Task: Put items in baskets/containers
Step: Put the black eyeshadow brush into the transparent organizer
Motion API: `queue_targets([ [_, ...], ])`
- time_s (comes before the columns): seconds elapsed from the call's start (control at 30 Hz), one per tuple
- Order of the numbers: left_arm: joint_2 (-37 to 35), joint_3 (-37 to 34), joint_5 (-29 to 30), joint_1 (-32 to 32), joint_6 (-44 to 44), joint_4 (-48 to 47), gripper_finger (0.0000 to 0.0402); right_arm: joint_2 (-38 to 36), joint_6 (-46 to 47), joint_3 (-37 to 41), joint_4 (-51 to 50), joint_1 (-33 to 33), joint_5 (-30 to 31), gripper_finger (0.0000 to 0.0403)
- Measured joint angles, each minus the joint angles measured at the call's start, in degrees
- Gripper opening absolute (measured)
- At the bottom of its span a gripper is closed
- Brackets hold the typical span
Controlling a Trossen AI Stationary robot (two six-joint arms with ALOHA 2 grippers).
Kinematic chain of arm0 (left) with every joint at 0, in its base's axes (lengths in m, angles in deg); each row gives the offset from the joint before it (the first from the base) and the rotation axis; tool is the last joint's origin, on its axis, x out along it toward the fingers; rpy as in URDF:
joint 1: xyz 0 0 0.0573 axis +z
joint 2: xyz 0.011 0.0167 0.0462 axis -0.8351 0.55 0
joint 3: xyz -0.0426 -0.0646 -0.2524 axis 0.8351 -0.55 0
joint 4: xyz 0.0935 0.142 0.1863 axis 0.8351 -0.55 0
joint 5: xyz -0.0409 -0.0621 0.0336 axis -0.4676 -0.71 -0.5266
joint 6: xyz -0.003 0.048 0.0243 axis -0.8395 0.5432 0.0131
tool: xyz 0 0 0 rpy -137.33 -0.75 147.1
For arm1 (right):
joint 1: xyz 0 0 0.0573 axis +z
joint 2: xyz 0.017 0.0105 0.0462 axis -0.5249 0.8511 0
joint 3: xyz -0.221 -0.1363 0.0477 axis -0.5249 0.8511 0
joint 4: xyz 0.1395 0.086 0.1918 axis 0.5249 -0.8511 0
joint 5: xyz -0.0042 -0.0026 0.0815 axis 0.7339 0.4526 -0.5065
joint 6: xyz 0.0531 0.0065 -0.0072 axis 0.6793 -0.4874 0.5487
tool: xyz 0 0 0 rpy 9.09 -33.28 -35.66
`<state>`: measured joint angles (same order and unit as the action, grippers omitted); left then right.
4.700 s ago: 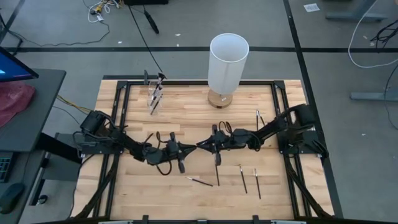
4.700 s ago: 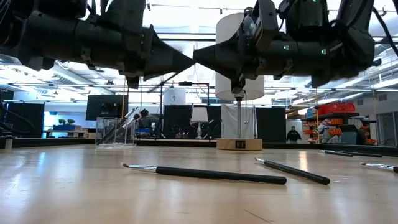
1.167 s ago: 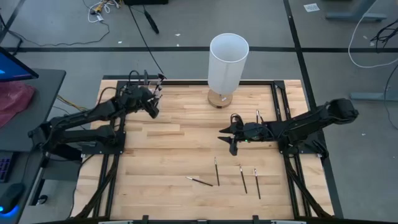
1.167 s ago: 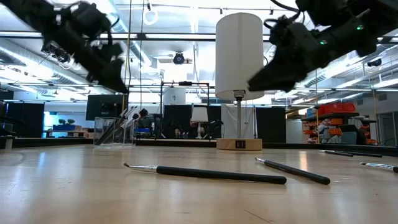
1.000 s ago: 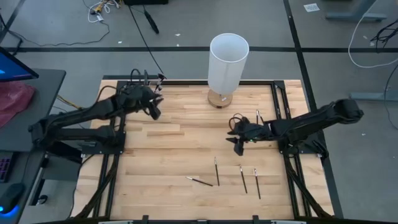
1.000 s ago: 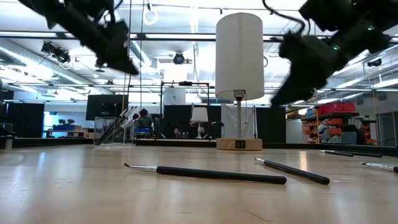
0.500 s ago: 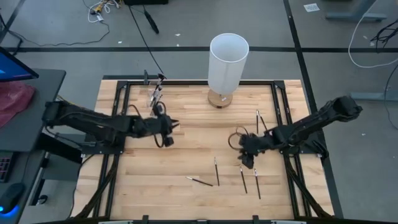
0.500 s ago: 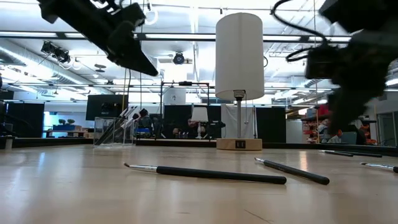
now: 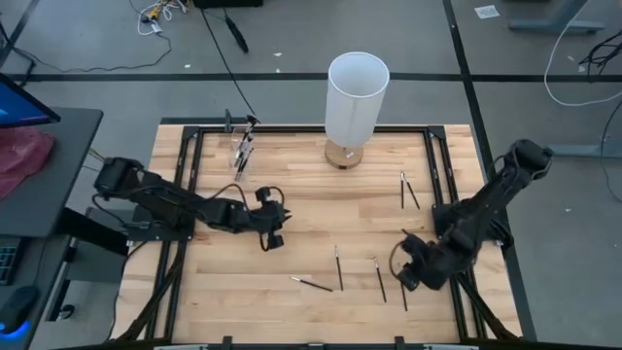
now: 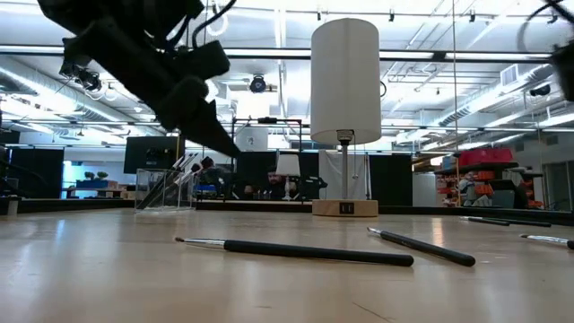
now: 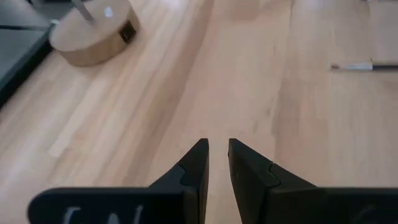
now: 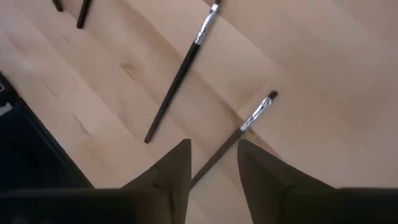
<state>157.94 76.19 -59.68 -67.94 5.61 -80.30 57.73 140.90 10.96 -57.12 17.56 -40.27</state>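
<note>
Several thin dark brushes lie flat on the wooden table: one [image 9: 311, 284] and one [image 9: 338, 267] near the middle, two [image 9: 379, 279] [image 12: 249, 124] at the near right, two [image 9: 406, 191] farther back. The clear cup [image 9: 240, 154] stands at the far left with brushes leaning in it. My right gripper [image 12: 211, 163] hangs open over the near-right brush; its handle [image 12: 217, 155] runs between the fingers, and I cannot tell if they touch it. My left gripper [image 11: 217, 155] hovers left of centre [image 9: 275, 233], its fingers a narrow gap apart with nothing between.
A white-shaded lamp [image 9: 357, 95] stands on its round wooden base [image 11: 93, 38] at the far middle. A black frame [image 9: 292, 128] borders the tabletop. Bare wood lies between the two grippers and along the near left.
My left gripper has left the cup at the far left and swung toward the table's middle and near side, dropping lower. My right gripper has gone from the table's middle toward the near right, tipping down over the brushes there. The brushes on the table have stayed in place.
</note>
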Motion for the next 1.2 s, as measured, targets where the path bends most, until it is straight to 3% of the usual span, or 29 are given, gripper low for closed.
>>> queue_targets([
  [0.1,1.91,0.0,-0.4,0.04,-1.44,0.61,0.0064,0.73,2.84,0.0,-0.1,4.0,4.1,0.0122],
  [0.2,3.4,0.0,-1.32,0.07,-1.61,1.79,0.0064,1.16,1.78,0.02,-3.22,5.15,4.49,0.0126],
  [0.43,4.03,0.0,-2.2,-0.61,-1.96,2.0,0.0064,4.46,0.44,0.02,1.44,5.06,3.15,0.0203],
  [0.53,4.03,0.0,-2.06,-0.61,-2.56,1.96,0.0064,10.3,0.71,0.02,7.43,6.13,6.74,0.0212],
  [0.67,4.03,0.0,-2.0,-0.63,-2.94,2.01,0.0064,20.09,3.49,-2.86,8.63,8.0,13.05,0.0193],
  [0.9,4.03,0.0,-1.67,-0.61,-2.9,1.96,0.0064,31.66,4.22,-13.41,-4.08,9.84,17.48,0.014],
  [1.1,4.03,0.0,-1.12,-0.49,-2.93,2.31,0.0064,32.19,4.72,-16.84,-11.64,8.89,21.67,0.0107],
  [1.2,4.03,0.0,-1.12,-0.48,-2.94,2.38,0.0064,29.7,7.69,-17.16,-15.06,8.43,20.29,0.0097],
])
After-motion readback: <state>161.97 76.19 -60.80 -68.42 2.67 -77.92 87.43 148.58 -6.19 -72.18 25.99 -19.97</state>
